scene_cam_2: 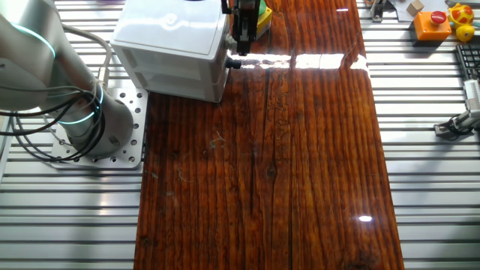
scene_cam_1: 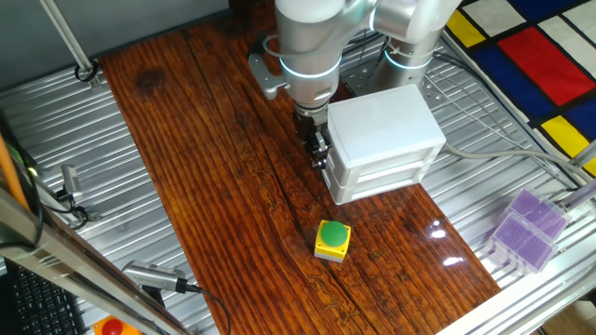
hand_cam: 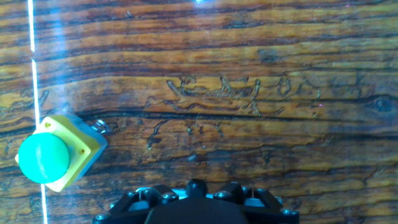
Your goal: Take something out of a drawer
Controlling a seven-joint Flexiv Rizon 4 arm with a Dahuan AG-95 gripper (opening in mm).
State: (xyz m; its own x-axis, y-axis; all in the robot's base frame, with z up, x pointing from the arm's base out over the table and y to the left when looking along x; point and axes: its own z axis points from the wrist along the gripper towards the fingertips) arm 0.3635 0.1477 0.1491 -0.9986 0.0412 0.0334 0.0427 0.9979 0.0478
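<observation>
The white box cabinet (scene_cam_1: 382,130) stands at the back of the wooden table (scene_cam_1: 223,186). Its upper drawer (scene_cam_2: 220,46) looks pushed in. My gripper (scene_cam_1: 319,149) points down right in front of the drawer faces, and a small black knob (scene_cam_2: 228,64) shows just under its dark fingers (scene_cam_2: 241,41). Whether the fingers touch the knob I cannot tell. The hand view looks down on bare wood, with only the yellow box with the green button at the left and the gripper's dark base at the bottom edge. The something is hidden from every view.
A yellow box with a green button (scene_cam_1: 332,239) sits on the wood in front of the cabinet, also at the left of the hand view (hand_cam: 53,152). A purple case (scene_cam_1: 528,223) lies on the metal slats to the right. Orange and yellow toys (scene_cam_2: 431,22) lie off the wood.
</observation>
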